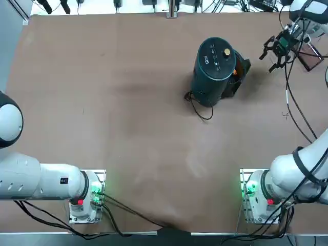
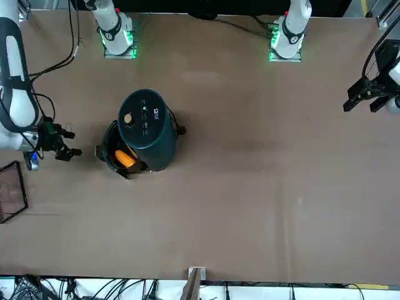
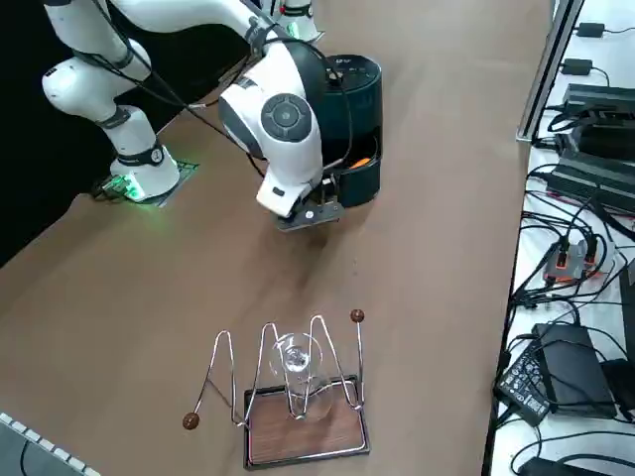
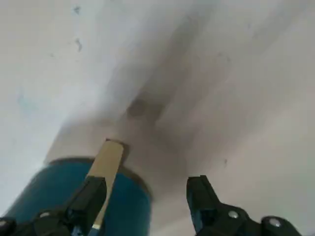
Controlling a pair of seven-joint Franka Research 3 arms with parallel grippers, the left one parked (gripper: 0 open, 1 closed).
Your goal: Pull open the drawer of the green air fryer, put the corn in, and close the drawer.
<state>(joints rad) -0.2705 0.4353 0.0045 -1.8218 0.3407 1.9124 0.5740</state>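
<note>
We see the corn (image 2: 125,157) lying in the pulled-out drawer (image 2: 113,159) of the green air fryer (image 2: 147,129); the overhead view shows only an orange sliver (image 1: 236,71). The right gripper (image 1: 275,51) hovers beside the drawer, fingers apart and empty, over matte brown table (image 1: 128,102).

We see the green air fryer (image 1: 215,70), a dark teal rounded cylinder with white panel markings and a gold knob on its top, standing upright on the far right part of the brown table with its black cord trailing from its base. Its near-black drawer (image 2: 112,157) is pulled partly out on the side towards the table's right edge. The small orange-yellow corn (image 2: 125,158) lies inside the open drawer, up against the fryer's body.
</note>
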